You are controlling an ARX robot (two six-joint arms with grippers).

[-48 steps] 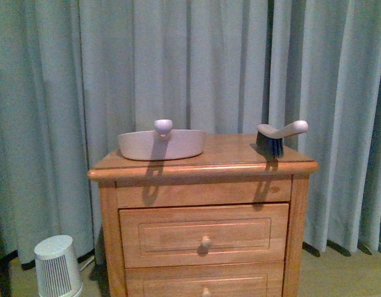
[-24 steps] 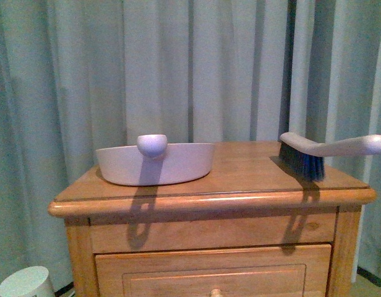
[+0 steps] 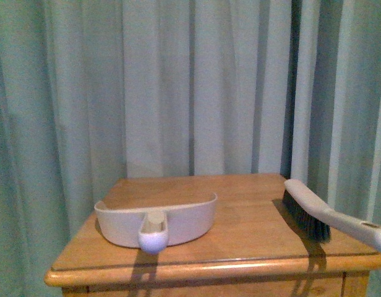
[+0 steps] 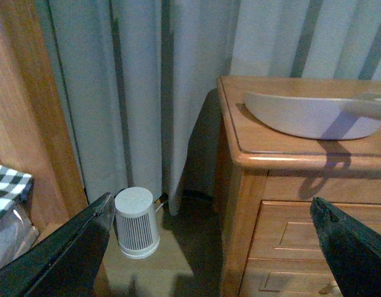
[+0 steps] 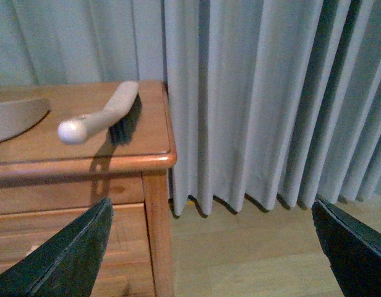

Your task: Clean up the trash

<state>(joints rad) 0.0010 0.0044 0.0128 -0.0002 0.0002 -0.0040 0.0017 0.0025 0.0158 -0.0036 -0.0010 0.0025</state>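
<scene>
Well, dustpan (image 3: 178,219) lt; brush (image 3: 305,201) rt (overhanging)

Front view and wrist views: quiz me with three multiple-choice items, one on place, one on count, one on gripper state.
1. Where is the brush relative to the dustpan in the front view?
A. inside it
B. to its right, apart
C. to its left, touching

2. How many things lie on the nightstand top?
A. one
B. two
C. four

3. The left gripper is:
A. shut on the brush
B. shut on the dustpan
C. open, holding nothing

Answers: 1 B, bare wood separates them; 2 B, only dustpan and brush show; 3 C, its fingers stand wide apart.
</scene>
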